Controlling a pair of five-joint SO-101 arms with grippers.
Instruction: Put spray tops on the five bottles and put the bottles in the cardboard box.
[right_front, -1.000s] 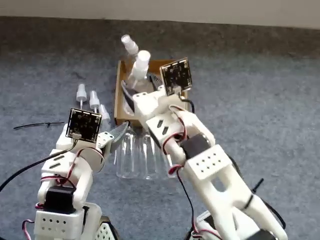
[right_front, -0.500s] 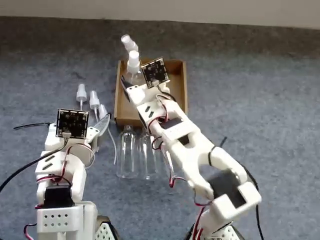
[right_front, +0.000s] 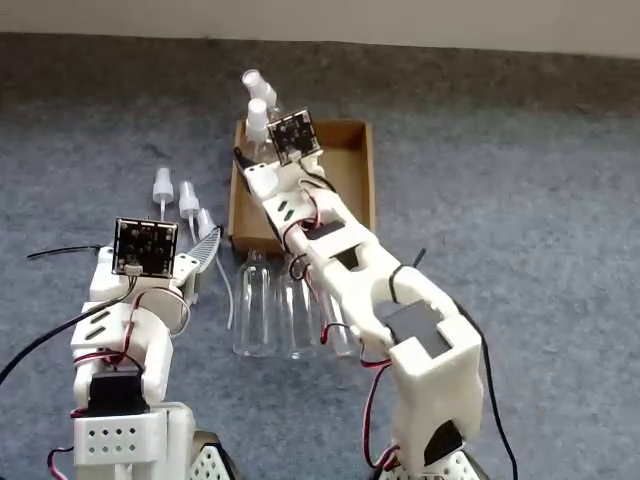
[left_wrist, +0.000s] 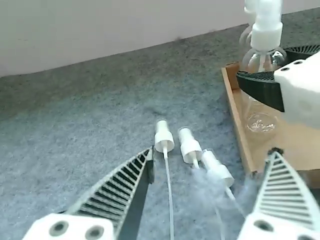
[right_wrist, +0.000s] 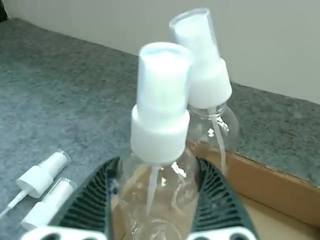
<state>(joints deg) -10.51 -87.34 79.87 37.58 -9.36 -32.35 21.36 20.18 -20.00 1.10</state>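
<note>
My right gripper is shut on a clear bottle with a white spray top, held upright over the back left part of the cardboard box. In the right wrist view the bottle stands between the black fingers. A second capped bottle stands just behind it at the box's far edge. Three loose spray tops lie on the carpet left of the box. My left gripper hangs open above them, holding nothing. Three uncapped bottles lie in front of the box.
Grey carpet covers the whole table. A black cable lies at the left edge. The box's right half is bare cardboard. The right arm stretches over the uncapped bottles.
The right arm has stretched forward, carrying the capped bottle toward the back of the box. The left arm drew back to the left and now holds still.
</note>
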